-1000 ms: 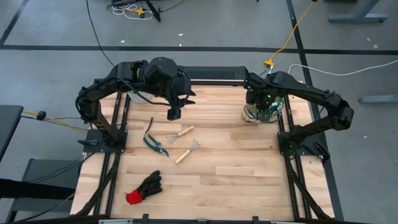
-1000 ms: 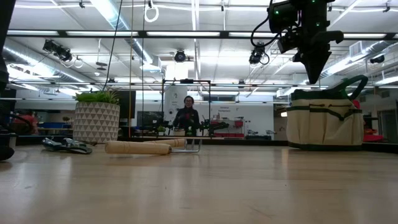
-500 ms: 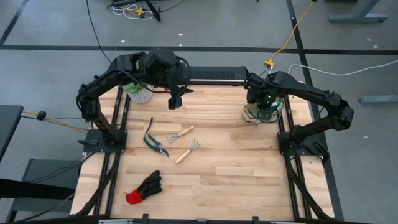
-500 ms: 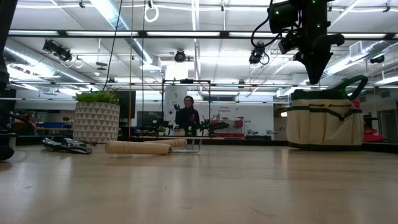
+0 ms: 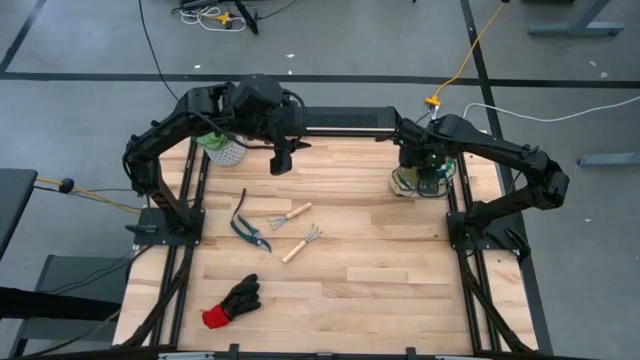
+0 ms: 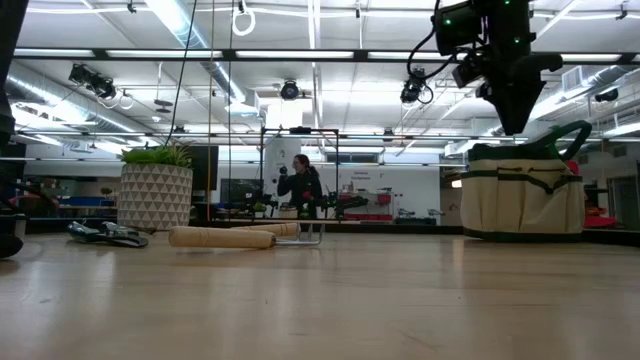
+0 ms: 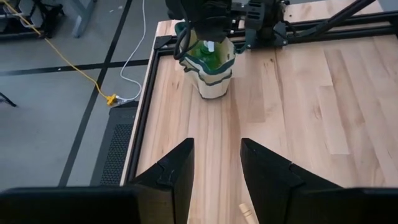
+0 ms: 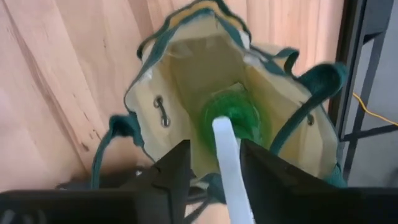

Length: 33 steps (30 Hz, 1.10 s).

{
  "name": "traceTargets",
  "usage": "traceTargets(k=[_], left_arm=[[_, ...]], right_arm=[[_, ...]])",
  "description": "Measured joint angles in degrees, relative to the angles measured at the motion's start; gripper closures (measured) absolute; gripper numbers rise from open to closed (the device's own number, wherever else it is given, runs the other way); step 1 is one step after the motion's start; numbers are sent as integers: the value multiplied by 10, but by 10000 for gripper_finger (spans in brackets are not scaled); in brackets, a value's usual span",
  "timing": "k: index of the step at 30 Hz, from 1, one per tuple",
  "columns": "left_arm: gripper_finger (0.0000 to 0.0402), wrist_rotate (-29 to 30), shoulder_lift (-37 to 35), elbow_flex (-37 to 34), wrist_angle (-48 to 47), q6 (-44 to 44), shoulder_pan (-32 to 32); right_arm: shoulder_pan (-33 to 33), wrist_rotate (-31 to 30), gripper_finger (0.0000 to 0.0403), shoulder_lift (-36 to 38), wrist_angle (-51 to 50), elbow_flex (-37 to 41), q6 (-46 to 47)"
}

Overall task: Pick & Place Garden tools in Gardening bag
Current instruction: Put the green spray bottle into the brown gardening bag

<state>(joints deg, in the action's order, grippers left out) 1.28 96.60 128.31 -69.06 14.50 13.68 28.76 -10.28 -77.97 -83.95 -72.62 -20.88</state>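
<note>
The wooden table (image 5: pixel 380 260) carries the potted plant (image 5: pixel 222 150) at its far left corner, under the left arm. The gardening bag (image 5: pixel 415 182) sits far right, directly beneath the right gripper (image 8: pixel 213 163), whose fingers stand parted above the green spray bottle (image 8: pixel 231 121) inside. The left gripper (image 7: pixel 216 163) hovers narrowly open, empty. Shears (image 5: pixel 246 224), fork (image 5: pixel 291 215) and rake lie mid-table, the glove near the front left.

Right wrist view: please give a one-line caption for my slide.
Right gripper above the open gardening bag, with the green spray bottle inside it.
</note>
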Motion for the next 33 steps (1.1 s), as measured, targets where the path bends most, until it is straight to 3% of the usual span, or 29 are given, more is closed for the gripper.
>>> traceTargets(k=[4,14,26,33], left_arm=[[262,0,0,0,1,1,4],[262,0,0,0,2,-3,4],[262,0,0,0,3,-6,4],[262,0,0,0,3,-8,4]], right_arm=[[0,-30,245,0,-24,0,-4],[0,-28,222,0,-26,0,-24],[0,-13,220,0,-34,0,-33],[0,-44,220,0,-37,10,-26]])
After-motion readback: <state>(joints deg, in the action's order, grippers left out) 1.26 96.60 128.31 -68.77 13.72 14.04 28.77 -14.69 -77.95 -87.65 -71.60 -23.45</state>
